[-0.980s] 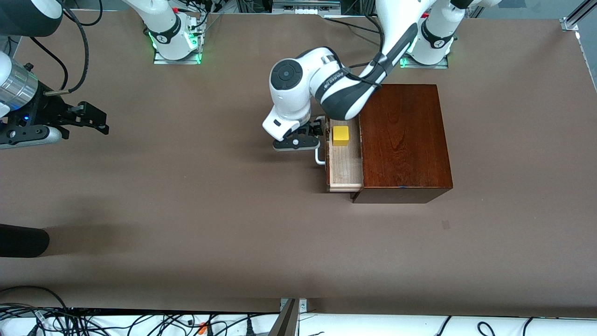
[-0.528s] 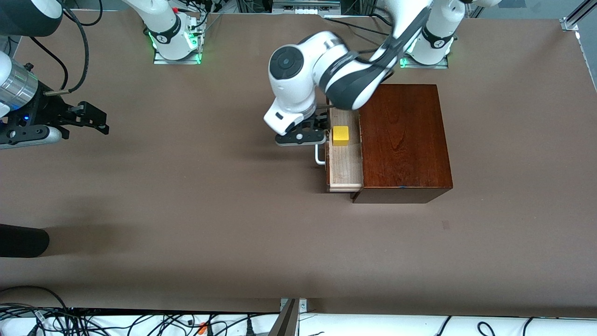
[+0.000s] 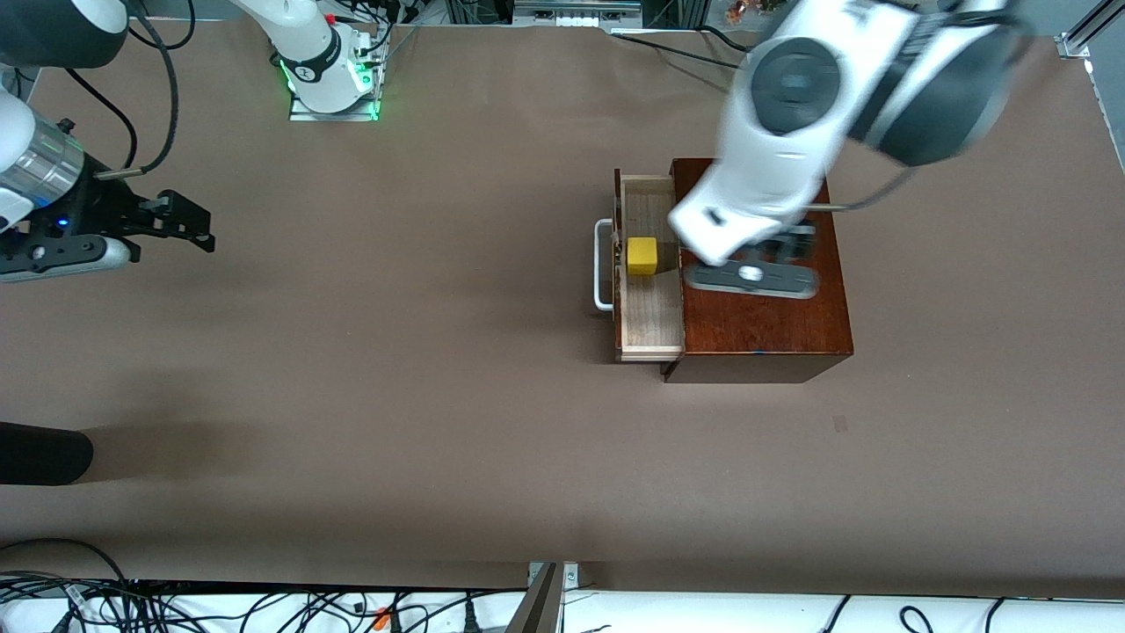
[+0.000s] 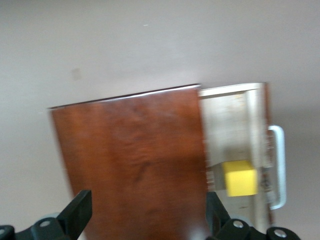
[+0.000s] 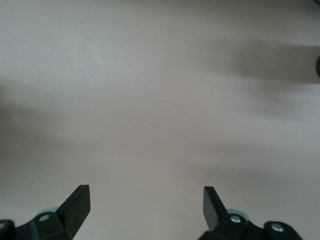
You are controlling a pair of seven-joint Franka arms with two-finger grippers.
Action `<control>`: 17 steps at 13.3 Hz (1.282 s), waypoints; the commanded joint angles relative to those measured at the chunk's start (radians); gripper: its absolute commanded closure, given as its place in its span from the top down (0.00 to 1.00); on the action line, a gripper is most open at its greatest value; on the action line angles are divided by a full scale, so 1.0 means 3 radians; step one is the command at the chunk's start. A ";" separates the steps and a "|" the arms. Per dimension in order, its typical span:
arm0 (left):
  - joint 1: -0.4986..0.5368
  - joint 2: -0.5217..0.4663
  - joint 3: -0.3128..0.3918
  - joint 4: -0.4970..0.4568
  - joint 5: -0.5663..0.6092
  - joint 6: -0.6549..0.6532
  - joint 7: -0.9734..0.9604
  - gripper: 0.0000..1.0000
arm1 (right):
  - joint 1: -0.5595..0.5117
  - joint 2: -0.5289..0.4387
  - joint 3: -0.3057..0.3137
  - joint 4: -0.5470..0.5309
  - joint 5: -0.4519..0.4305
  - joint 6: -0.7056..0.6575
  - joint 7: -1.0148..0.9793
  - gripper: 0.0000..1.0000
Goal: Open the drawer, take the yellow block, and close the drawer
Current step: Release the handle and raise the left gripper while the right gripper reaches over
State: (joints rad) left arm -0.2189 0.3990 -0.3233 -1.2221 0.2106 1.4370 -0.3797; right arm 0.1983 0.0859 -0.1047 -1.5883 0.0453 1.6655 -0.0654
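The drawer [image 3: 652, 316] stands pulled out of the dark mahogany box [image 3: 760, 325], its white handle [image 3: 601, 264] facing the right arm's end of the table. The yellow block [image 3: 642, 256] sits in the drawer's pale tray; it also shows in the left wrist view [image 4: 240, 178]. My left gripper [image 3: 763, 260] is up in the air over the box top, open and empty. My right gripper [image 3: 180, 220] waits open and empty over bare table at the right arm's end.
The brown table [image 3: 395, 369] spreads around the box. A dark object [image 3: 39, 453] lies at the table's edge at the right arm's end. Cables run along the near edge.
My left gripper has let go of the handle, risen and swung from beside the drawer front to over the box top. The drawer stays open. The right arm has barely moved.
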 commanded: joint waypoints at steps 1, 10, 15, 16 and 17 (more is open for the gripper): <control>0.0401 -0.0133 -0.0037 -0.0037 -0.0261 -0.0259 0.0497 1.00 | 0.0182 0.0041 0.0022 0.0012 0.0043 -0.0172 -0.0002 1.00; 0.0510 -0.1544 0.0949 -0.1846 -0.0758 0.1115 0.1133 1.00 | 0.0969 0.0372 0.0574 0.0170 0.0038 0.0129 -0.0747 1.00; 0.0489 -0.1586 0.1068 -0.1776 -0.0743 0.0846 0.1117 1.00 | 0.1808 0.1322 0.0569 0.1212 -0.0054 0.0282 -0.0927 1.00; 0.0494 -0.1570 0.1067 -0.1756 -0.0743 0.0835 0.1117 1.00 | 0.1910 0.1512 0.0569 0.1361 -0.0064 0.0359 -0.0963 1.00; 0.0494 -0.1565 0.1067 -0.1740 -0.0743 0.0840 0.1117 1.00 | 0.2012 0.1686 0.0569 0.1509 -0.0099 0.0451 -0.1130 1.00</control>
State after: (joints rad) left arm -0.0677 -0.0623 -0.0107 -1.7438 0.0026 1.7019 -0.0537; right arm 0.7584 0.4562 0.0781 -1.2907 0.0340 1.7914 -0.3308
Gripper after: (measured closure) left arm 0.000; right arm 0.000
